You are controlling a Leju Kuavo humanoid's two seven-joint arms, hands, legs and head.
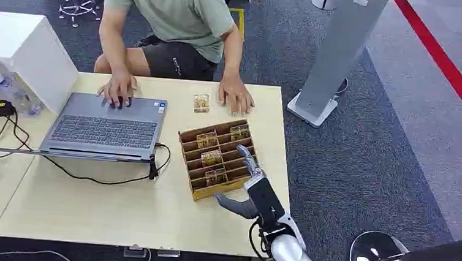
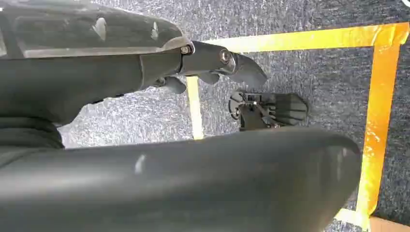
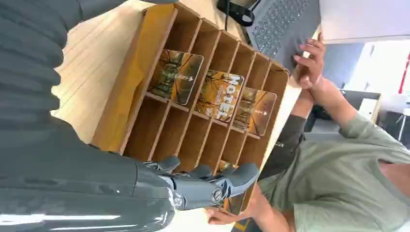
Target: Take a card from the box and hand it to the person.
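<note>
Grey carpet surrounds the pale wooden table [image 1: 118,208] that fills the left and centre of my head view. Centre frame, the box [image 1: 194,141] sits angled on the table, its slots holding several cards [image 1: 207,140]; one more card [image 1: 201,103] lies apart from it, higher up, near the person's hand [image 1: 236,94]. My right robot hand [image 1: 246,184] hovers at the box's lower right edge, fingers spread and holding nothing, fingertips [image 3: 241,175] over the slots along that edge. A person [image 1: 174,22] sits at the top, other hand on a laptop [image 1: 106,125] left of the box. My left robot hand [image 2: 212,60] hangs over carpet with yellow tape [image 2: 382,96]; it is spread open.
</note>
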